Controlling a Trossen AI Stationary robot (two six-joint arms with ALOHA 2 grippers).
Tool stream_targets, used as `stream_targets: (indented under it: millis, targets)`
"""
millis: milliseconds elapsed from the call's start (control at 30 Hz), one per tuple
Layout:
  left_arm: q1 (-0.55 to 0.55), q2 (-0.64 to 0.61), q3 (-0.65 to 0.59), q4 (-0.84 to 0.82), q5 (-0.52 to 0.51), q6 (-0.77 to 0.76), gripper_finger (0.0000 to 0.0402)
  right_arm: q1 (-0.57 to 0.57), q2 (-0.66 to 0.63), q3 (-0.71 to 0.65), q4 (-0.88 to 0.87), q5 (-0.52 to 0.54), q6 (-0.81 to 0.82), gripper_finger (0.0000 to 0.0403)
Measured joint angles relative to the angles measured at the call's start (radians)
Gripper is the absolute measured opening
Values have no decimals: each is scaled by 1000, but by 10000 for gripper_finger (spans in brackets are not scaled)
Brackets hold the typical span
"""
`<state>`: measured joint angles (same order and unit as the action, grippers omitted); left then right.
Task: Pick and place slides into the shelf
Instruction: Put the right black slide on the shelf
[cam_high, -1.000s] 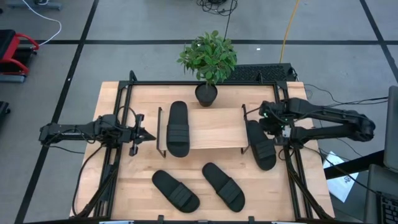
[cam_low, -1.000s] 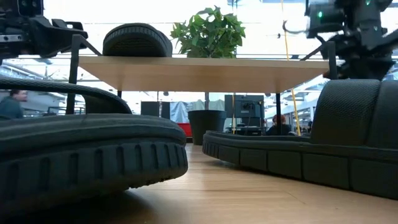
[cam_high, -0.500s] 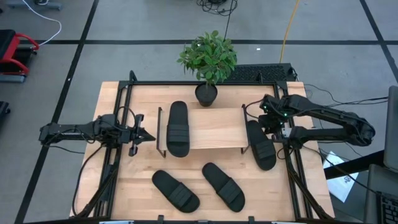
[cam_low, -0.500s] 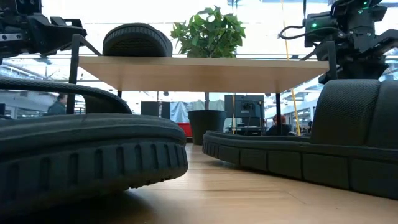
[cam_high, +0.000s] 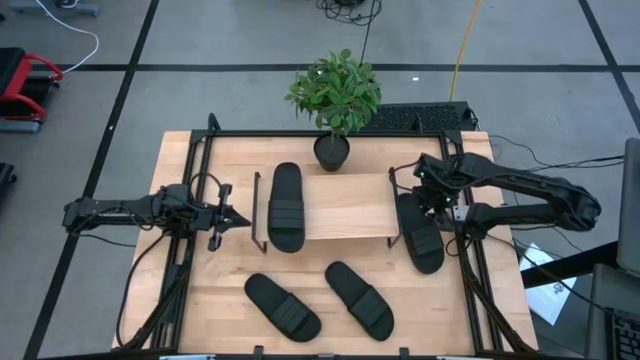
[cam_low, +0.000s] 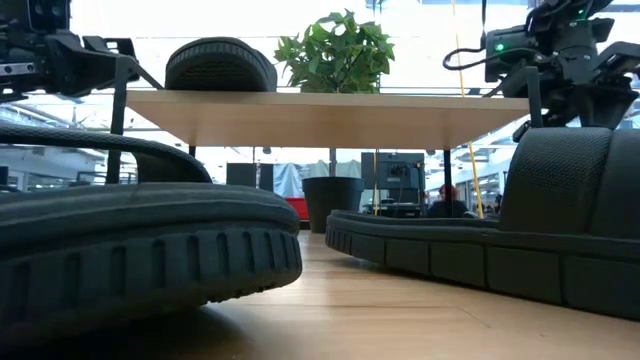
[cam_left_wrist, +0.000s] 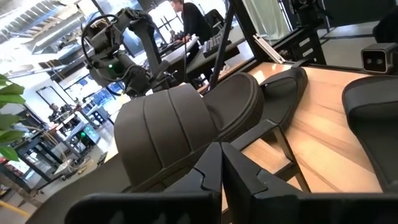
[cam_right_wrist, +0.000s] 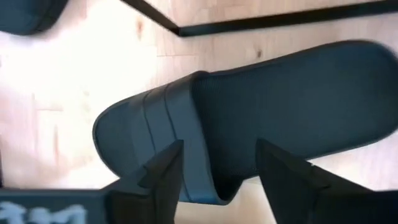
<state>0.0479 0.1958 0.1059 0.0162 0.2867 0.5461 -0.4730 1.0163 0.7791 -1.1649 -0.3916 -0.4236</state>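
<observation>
Your right gripper (cam_right_wrist: 214, 171) hangs with its fingers spread, still above the slide (cam_right_wrist: 249, 112) that lies on the table at the right end of the shelf (cam_high: 345, 205), centre right of the high view; nothing is gripped yet. Your left gripper (cam_high: 228, 215) waits at centre left, just beside the shelf's left wire frame, its fingers pressed together and holding nothing.

The risk, as I judge it: if you close only on the strap's edge, the soft slide could twist or slip out on the lift. This slide also lies close against the shelf's right frame, so a careless lift could catch the wire and nudge the shelf.

Count four slides: one on the shelf top (cam_high: 285, 207), this one by the right frame, and two on the table at lower centre (cam_high: 283, 306) (cam_high: 359, 299). One shelf, one potted plant (cam_high: 334, 100) behind it.
</observation>
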Motion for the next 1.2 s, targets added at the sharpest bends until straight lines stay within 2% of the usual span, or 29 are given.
stream_targets:
  millis: [100,300,667,933,1067,1200]
  targets:
    - [0,0,0,-11,0,0,2,0,27,0,1,0,2,219]
    - [0,0,0,-15,-1,0,19,11,112,0,0,-5,0,238]
    - [0,0,0,-14,-1,-3,2,12,273,0,-21,-69,-44,240]
    - [0,0,0,-14,-1,-10,20,45,321,0,-33,-85,-61,240]
    - [0,0,0,-14,2,-31,16,77,330,0,-37,-85,-61,225]
    - [0,0,1,-14,10,-32,3,91,334,0,-36,-84,-61,182]
